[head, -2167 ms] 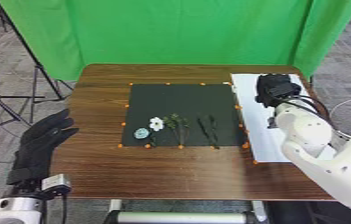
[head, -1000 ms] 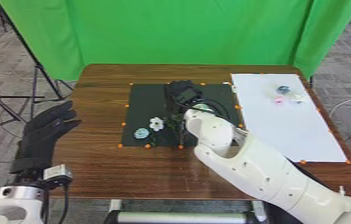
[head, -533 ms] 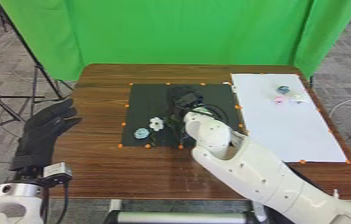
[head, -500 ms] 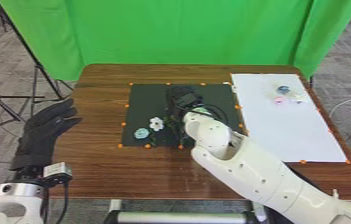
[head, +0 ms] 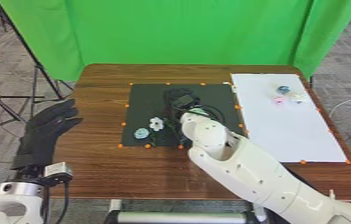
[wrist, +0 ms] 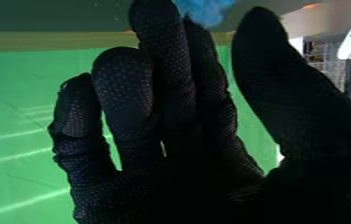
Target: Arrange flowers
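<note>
While green cloth (head: 180, 35) backs the table (head: 109, 172), the right hand (head: 181, 97), grip unclear, is over the dark mat (head: 147, 100).

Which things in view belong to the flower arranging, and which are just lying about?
Part of the job:
- white flower and pale blue flower on the dark mat
- small blue, pink and white pieces, probably blooms, on the white sheet
- right robot hand, over the mat

Just around:
- green curtain
- black stand
- white bar
</note>
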You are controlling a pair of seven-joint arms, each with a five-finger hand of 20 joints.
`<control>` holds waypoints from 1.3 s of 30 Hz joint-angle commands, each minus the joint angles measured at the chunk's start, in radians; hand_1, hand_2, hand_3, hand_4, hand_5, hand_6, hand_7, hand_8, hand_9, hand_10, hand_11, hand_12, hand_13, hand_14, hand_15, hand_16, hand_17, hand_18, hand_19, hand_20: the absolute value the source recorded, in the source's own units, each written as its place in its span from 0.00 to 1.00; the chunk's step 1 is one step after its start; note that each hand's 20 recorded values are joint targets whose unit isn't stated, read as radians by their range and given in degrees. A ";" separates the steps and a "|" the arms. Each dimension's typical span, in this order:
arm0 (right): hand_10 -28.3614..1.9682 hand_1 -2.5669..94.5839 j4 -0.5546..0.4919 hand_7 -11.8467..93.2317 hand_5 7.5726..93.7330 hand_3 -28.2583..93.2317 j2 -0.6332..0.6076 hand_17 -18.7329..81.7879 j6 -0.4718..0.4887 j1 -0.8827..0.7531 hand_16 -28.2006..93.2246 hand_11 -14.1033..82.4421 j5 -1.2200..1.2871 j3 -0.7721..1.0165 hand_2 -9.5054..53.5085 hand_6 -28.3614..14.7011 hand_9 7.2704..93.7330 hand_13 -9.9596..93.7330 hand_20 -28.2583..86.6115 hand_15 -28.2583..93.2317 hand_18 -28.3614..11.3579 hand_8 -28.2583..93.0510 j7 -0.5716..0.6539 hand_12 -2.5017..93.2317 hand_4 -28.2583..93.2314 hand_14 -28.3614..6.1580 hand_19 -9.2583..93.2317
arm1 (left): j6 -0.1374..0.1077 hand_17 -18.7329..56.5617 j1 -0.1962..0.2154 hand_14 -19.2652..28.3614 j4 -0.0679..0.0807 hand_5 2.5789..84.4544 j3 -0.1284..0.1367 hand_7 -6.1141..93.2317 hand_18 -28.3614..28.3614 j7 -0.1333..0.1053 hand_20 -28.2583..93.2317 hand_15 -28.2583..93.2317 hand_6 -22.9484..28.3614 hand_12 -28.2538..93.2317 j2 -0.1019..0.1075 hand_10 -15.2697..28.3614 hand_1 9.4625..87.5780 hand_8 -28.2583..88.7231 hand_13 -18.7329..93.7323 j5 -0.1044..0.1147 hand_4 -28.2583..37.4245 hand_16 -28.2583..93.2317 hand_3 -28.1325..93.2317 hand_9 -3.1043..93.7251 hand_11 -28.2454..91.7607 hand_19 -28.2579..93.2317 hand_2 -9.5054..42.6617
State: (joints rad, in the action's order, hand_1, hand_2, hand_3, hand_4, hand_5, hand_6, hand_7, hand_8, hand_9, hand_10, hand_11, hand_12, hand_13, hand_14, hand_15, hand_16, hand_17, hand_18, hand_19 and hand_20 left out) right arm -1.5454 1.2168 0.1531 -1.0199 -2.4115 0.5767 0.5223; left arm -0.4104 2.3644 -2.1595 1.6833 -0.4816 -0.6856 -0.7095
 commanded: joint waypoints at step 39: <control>0.31 0.14 -0.291 0.32 0.63 0.90 -0.315 0.37 -0.021 0.071 0.38 0.42 0.019 -0.032 0.34 0.59 0.62 0.58 0.57 0.86 0.12 0.12 -0.164 0.21 0.03 0.35 0.85 | -0.053 0.09 0.137 0.89 -0.038 0.41 0.031 0.28 0.85 -0.049 0.32 0.74 0.58 0.31 -0.032 0.74 0.23 0.13 0.36 0.028 0.09 0.13 0.93 0.35 0.53 0.66 0.19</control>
State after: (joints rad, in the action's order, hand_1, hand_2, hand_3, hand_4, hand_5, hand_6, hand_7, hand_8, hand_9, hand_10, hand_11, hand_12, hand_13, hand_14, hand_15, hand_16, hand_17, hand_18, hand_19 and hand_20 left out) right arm -1.7877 1.0715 0.2041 -1.0201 -2.4428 0.5437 0.3311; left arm -0.4477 2.4599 -2.1820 1.7090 -0.5147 -0.7067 -0.6893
